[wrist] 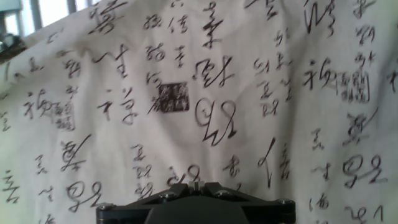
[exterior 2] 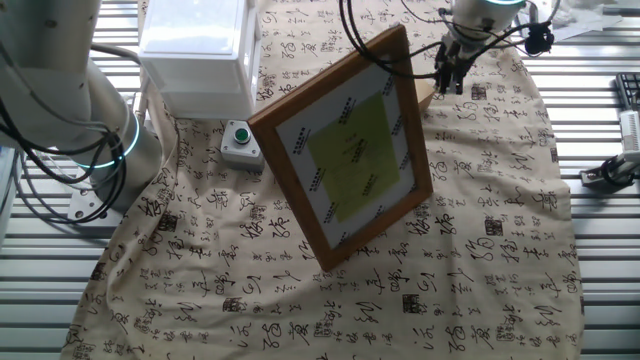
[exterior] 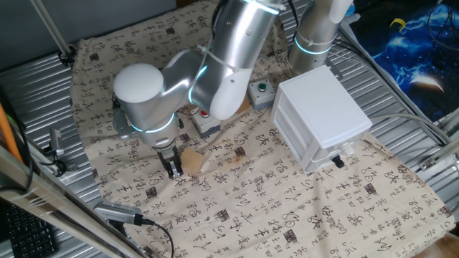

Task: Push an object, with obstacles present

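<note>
The object, a small tan wooden block [exterior: 192, 159], lies on the calligraphy-printed cloth just right of my gripper [exterior: 173, 170]. The gripper points straight down with its tips a little above the cloth, and the fingers are shut with nothing between them. I cannot tell whether they touch the block. In the other fixed view the gripper [exterior 2: 450, 80] hangs behind the frame's far corner, and only a sliver of the block [exterior 2: 426, 96] shows beside it. The hand view shows only patterned cloth beyond the shut fingertips [wrist: 196, 186]; the block is out of that view.
A wooden picture frame [exterior 2: 350, 150] stands tilted mid-table. A grey box with a red button [exterior: 206, 120] sits behind the block. A grey box with a green button [exterior: 262, 93] stands further right. A white drawer cabinet [exterior: 323, 118] is on the right. The arm hides part of the table.
</note>
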You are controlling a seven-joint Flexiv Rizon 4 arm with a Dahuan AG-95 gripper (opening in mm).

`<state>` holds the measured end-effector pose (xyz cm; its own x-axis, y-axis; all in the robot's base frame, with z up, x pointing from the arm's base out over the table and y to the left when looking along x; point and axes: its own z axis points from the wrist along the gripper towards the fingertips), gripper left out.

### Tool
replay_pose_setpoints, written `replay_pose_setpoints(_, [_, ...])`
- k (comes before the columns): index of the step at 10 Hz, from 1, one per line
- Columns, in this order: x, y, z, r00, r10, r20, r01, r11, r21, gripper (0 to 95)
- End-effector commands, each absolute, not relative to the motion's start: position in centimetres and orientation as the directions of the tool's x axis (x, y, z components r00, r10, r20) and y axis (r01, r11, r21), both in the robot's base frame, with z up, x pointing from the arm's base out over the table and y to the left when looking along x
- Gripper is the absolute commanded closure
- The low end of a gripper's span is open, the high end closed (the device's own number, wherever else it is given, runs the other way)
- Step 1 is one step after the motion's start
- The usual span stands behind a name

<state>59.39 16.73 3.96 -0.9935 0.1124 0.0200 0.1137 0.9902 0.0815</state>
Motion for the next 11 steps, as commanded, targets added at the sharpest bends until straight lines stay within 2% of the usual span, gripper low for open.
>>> replay_pose_setpoints(1, [59.7, 16.4, 4.0, -0.997, 0.078, 0.013, 0.078, 0.994, 0.070, 95.0])
replay_pose_setpoints(6, [61.6, 10.0, 5.9, -1.000, 0.013, 0.010, 0.014, 0.998, 0.054, 95.0])
replay_pose_setpoints(11, [59.9, 6.2, 7.5, -0.999, -0.022, 0.027, -0.022, 1.000, 0.013, 95.0])
